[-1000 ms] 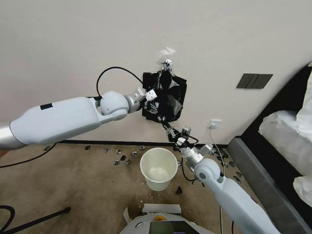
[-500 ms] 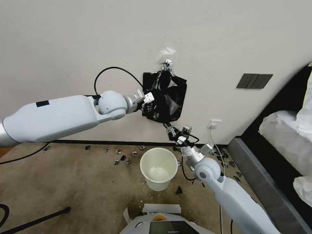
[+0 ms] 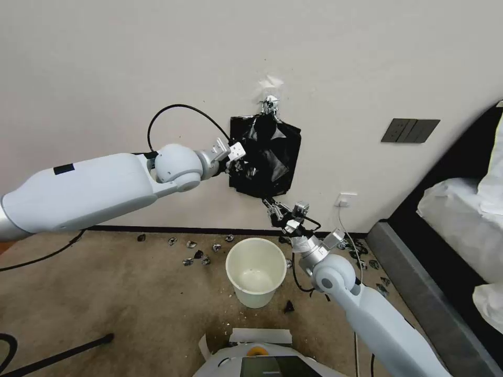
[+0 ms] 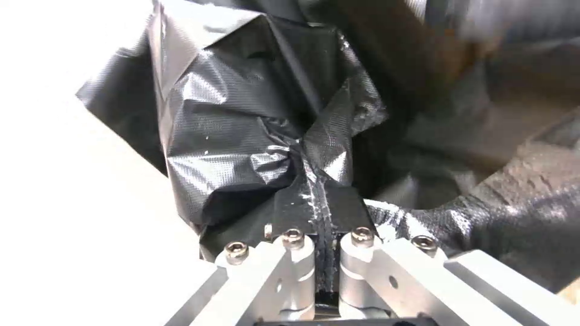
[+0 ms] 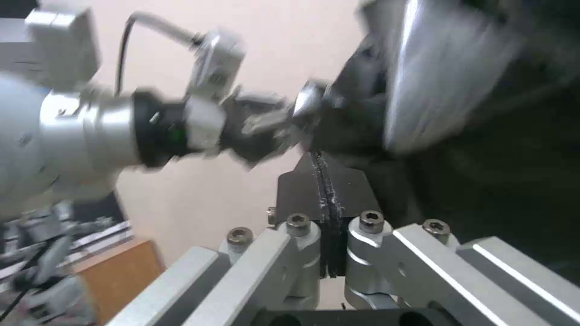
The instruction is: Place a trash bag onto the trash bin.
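The trash bag (image 3: 272,159) hangs flat on the wall, under a metal clip (image 3: 270,103), and it is still attached there with the other black sheets of the stack. The trash bin (image 3: 256,271) stands open on the carpet (image 3: 105,293), directly below the bag and well apart from it, so the bag must travel straight down to reach the rim.

The left gripper (image 3: 237,166) is at the left edge of the hanging plastic, about at the middle of its height. In the left wrist view its fingers (image 4: 296,213) are pressed together with a fold of the glossy black film pinched between them, and the film gathers into wrinkles that run away from the fingertips. So this gripper has a firm hold of the bag's edge.

The right gripper (image 3: 272,205) points up at the lower edge of the black plastic, just under the bottom corner. In the right wrist view its fingers (image 5: 302,194) are closed against each other, and the dark plastic lies beside and above them. This view is blurred, so I cannot tell if a bit of film is caught between them or if they only touch it.

The bag's long axis runs up and down, from the clip toward the bin. Both grippers are at the bag; the left one is higher and at the side, the right one is lower and nearer to the bin.
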{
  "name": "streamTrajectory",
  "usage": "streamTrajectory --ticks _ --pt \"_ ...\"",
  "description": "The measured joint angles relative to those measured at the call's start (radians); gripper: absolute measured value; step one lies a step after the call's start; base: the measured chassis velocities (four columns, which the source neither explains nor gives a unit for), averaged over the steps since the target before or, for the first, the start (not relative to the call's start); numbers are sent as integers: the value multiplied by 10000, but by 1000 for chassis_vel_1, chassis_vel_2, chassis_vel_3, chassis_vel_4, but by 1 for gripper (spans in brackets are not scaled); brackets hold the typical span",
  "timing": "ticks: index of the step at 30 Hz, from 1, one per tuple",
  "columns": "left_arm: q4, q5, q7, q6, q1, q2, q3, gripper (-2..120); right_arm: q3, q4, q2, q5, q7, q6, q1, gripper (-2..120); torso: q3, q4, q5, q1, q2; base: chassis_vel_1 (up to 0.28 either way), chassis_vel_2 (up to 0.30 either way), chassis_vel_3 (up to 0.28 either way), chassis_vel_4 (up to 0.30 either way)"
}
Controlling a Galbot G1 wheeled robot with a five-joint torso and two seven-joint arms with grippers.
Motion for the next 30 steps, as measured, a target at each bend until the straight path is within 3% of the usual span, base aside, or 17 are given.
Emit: streamTrajectory --ticks 4,8,10,15,18,21,24,25,28,30 --pt "-423 -152 -536 -618 822 227 -643 0 435 323 -266 -817 702 -368 133 25 0 0 -1 0 0 0 0 0 0" --pt "-641 -175 -743 -825 1199 319 -911 0 568 374 -479 -1229 945 -530 276 30 0 0 1 -1 0 0 0 0 0" --pt "-1016 -178 -992 -1118 1744 458 -1266 0 584 318 -1057 -1996 1118 -806 646 45 0 -1 -1 -1 0 0 0 0 0" --pt "-1350 -131 -1058 -1191 2202 619 -1589 0 199 -93 -1652 -2817 1573 -1036 1361 64 0 2 0 -1 0 0 0 0 0" --pt "-1420 -115 -1081 -1195 2280 636 -1644 0 133 -244 -1743 -3167 1730 -1060 1501 68 0 4 1 0 0 0 0 0 0" --pt "-1581 -98 -1126 -1197 2449 642 -1828 0 45 -556 -2015 -3922 1984 -1091 1727 86 0 -2 2 -1 0 0 0 0 0" --pt "-1581 -98 -1126 -1197 2449 642 -1828 0 45 -556 -2015 -3922 1984 -1091 1727 86 0 -2 2 -1 0 0 0 0 0" --pt "-1636 -97 -1135 -1201 2495 613 -1911 0 -53 -674 -2164 -4106 2099 -1174 1959 96 0 0 2 -1 0 0 0 0 0" --pt "-1678 -96 -1136 -1202 2534 591 -1969 0 -191 -750 -2275 -4015 2187 -1380 2232 91 0 1 0 -1 0 0 0 0 0" --pt "-1721 -95 -1136 -1202 2602 587 -2066 0 -268 -766 -2332 -3843 2189 -1425 2368 81 0 1 0 -1 0 0 0 0 0"
